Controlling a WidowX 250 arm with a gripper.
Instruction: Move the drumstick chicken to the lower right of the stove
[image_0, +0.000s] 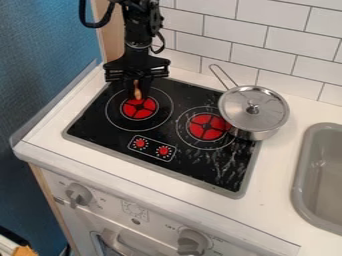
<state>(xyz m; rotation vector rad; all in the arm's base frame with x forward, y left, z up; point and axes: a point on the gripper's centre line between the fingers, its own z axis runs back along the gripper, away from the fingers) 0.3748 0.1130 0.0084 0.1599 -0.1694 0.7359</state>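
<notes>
The black gripper (137, 92) hangs over the upper left burner of the black stove (110, 135). Right at the gripper is the drumstick chicken (137, 93), small and orange-brown, with its long side running up and down in the view. Its lower end overlaps the top of the burner's red centre. Dark gripper parts surround its upper portion, and whether it touches the stove cannot be made out.
A steel pot with a lid (254, 107) covers the stove's upper right corner, its handle toward the tiled wall (250, 45). A grey sink (304, 172) lies farther right. Two red knobs are printed near the stove's front edge.
</notes>
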